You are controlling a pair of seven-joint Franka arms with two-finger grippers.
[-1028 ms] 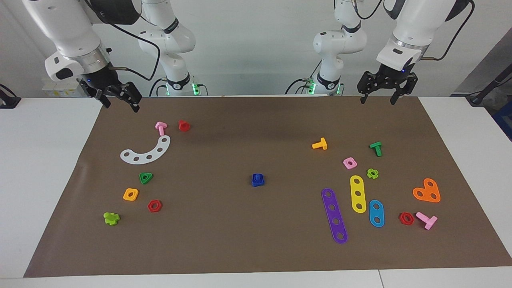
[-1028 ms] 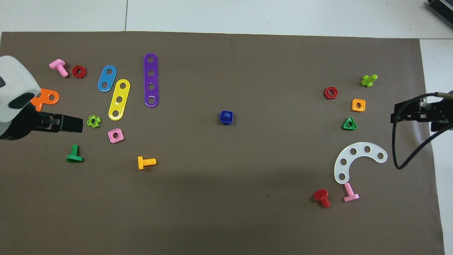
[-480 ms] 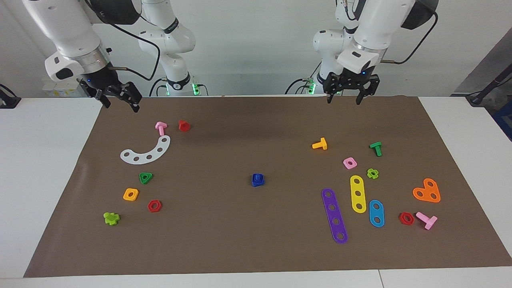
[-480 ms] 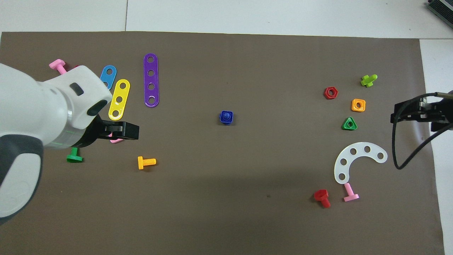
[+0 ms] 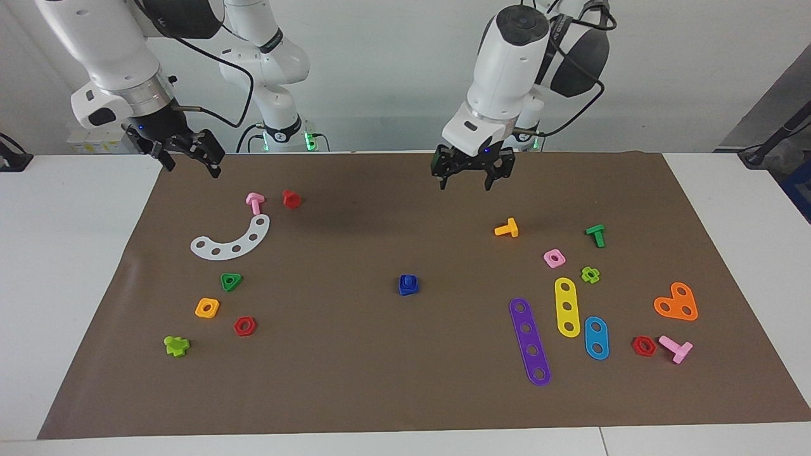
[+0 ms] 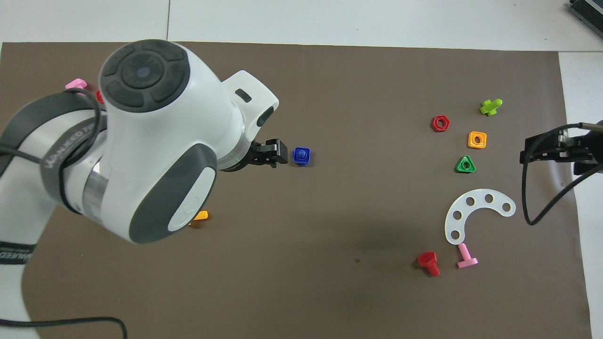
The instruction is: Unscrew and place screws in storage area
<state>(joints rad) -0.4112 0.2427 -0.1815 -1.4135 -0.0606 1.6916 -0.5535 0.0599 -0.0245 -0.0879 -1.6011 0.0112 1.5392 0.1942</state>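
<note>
Left gripper [image 5: 471, 179] hangs released in the air over the brown mat [image 5: 393, 380], its fingers spread and empty, above bare mat right beside the screws [image 5: 408, 285]. Those screws, one dark-blue lump, sit mid-mat, well apart from the orange bolt [image 5: 507, 228] toward the left arm's end. Right gripper [image 5: 190, 158] waits released over the mat's side edge, holding nothing.

Two glossy white, rounded-link robot arms with dark grey joint caps and grey bands of lettering. The left arm [image 5: 507, 57] carries a black two-finger gripper [image 5: 472, 175] below a silver wrist ring; likewise the right arm [image 5: 108, 50] and its gripper [image 5: 190, 158]. Black cables loop beside each wrist; green lights glow at the bases.
</note>
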